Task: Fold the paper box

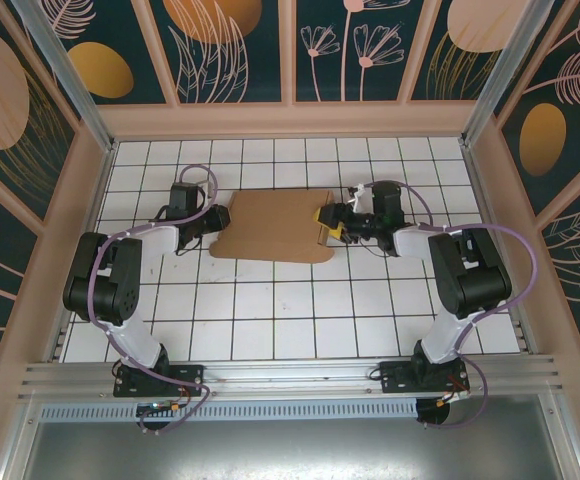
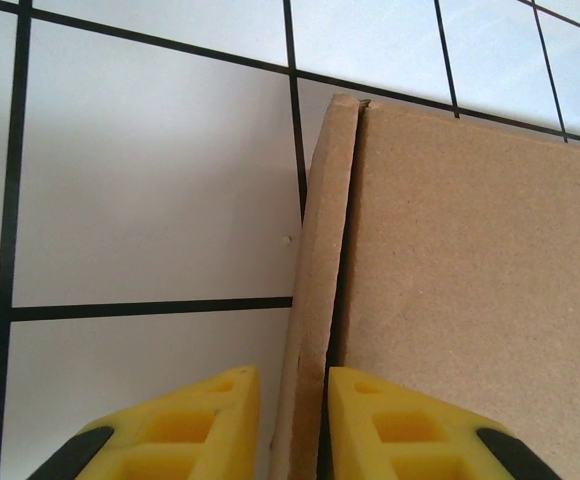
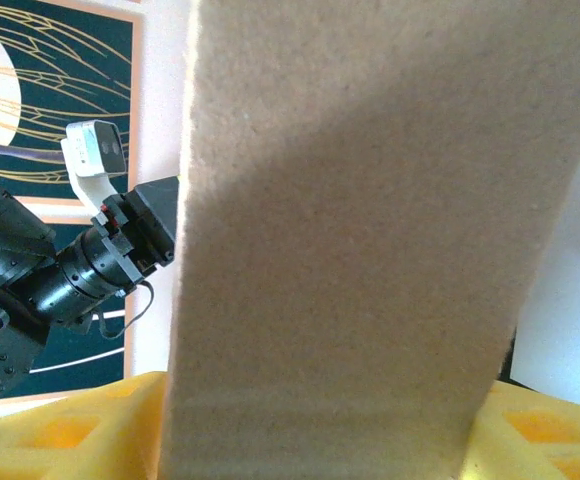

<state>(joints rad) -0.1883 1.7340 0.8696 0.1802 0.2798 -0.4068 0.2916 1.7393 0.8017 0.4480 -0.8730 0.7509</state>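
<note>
Box [image 1: 270, 225]: plain brown cardboard, flat on the counter [image 1: 270, 310], centre-far.
Left arm [image 1: 105, 275]: elbow bent, reaching inward. Left claw [image 2: 295, 400] pinching raised left flap [image 2: 315, 250].
Right arm [image 1: 465, 270]: mirrored. Right claw [image 1: 332, 222] spread astride upright right flap [image 3: 370, 220]; grip cannot be told.

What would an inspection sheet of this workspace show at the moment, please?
Surface: white tiled table, black grid lines.
Job's things: paper box, brown cardboard, mostly flat; right flap raised.
Clutter: nothing seen.
Grippers: left gripper jaws pinch the box's left edge flap; right gripper jaws straddle the raised flap, grip unclear.
Cables: purple cables loop along both arms.
Surroundings: dark walls with plant prints; metal rail at near edge.
</note>
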